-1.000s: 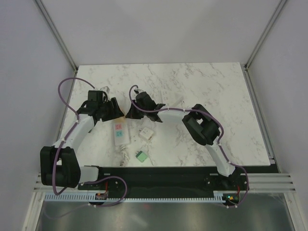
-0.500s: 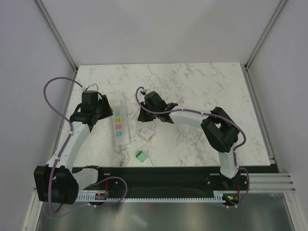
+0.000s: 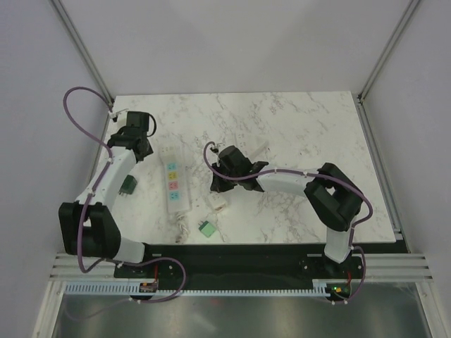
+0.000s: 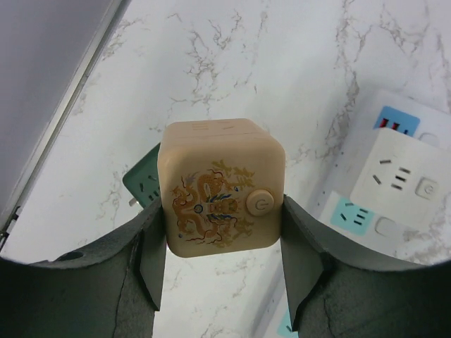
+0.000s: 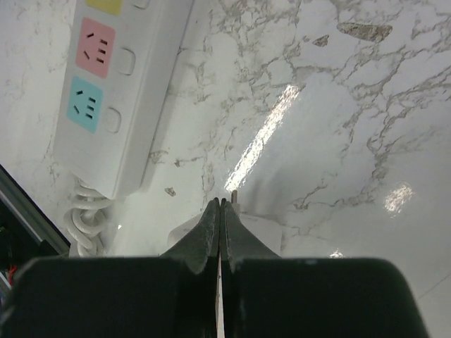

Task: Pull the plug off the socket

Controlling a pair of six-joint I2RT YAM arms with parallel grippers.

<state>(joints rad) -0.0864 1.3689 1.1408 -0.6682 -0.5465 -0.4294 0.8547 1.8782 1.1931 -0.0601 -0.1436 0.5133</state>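
Observation:
The white power strip (image 3: 174, 182) lies left of centre, with its coloured outlets facing up and its cord coiled at the near end. It also shows in the right wrist view (image 5: 123, 91) and the left wrist view (image 4: 356, 211). My left gripper (image 4: 222, 211) is shut on a beige cube plug (image 4: 222, 186) with a dragon print. It holds the plug above the table, left of the strip and apart from it. In the top view the left gripper (image 3: 135, 146) hides the plug. My right gripper (image 5: 220, 202) is shut and empty, right of the strip (image 3: 220, 184).
A white cube plug (image 3: 218, 203) lies under the right fingertips, one prong showing (image 5: 234, 193). One green cube plug (image 3: 127, 184) lies by the left arm and another (image 3: 206, 228) near the front edge. A white outlet face (image 4: 402, 176) shows over the strip. The left wall is close.
The left gripper has lifted away from the strip's far end and swung left and back with the beige plug. The right gripper has moved nearer, over the white plug, which shifted slightly.

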